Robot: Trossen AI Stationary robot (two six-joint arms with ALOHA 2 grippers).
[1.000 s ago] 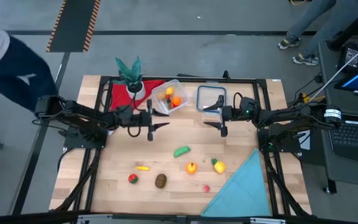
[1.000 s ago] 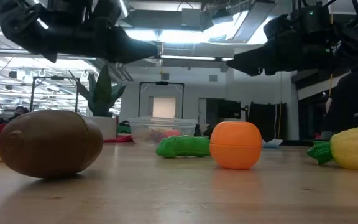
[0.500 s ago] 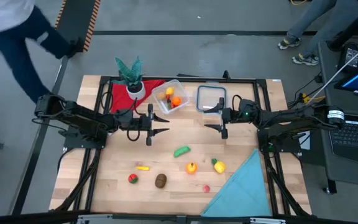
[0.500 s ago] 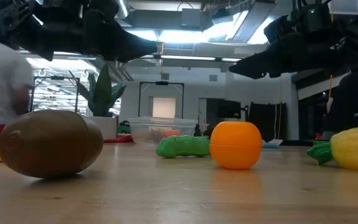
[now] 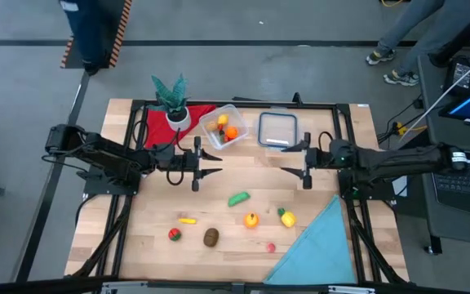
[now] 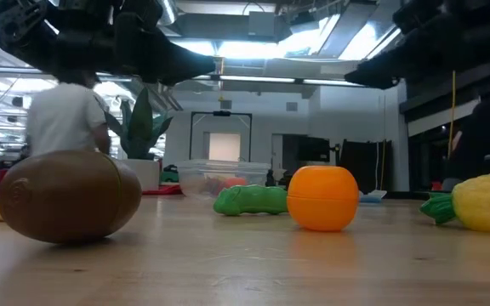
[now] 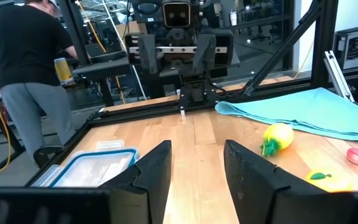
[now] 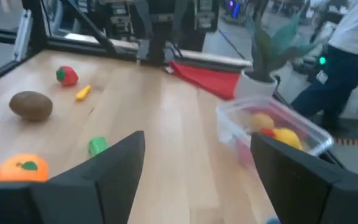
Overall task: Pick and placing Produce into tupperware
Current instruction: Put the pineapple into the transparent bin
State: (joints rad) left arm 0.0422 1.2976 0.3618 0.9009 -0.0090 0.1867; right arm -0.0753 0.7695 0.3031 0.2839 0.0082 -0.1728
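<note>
tupperware (image 5: 224, 126) left of lid (image 5: 277, 130) | plant (image 5: 170, 98) behind

A potted plant (image 5: 170, 96) in a white pot stands on a red cloth (image 5: 160, 124) beyond the left gripper; a clear lid (image 5: 277, 131) lies just beyond the right gripper, a blue cloth (image 5: 317, 245) nearer than it

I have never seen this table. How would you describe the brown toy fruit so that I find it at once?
Start at the light blue cloth on the wooden table, then follow the row of small toys beside it. The brown toy fruit lies between a red piece and an orange piece. It alone is dull brown and egg-shaped.
</note>
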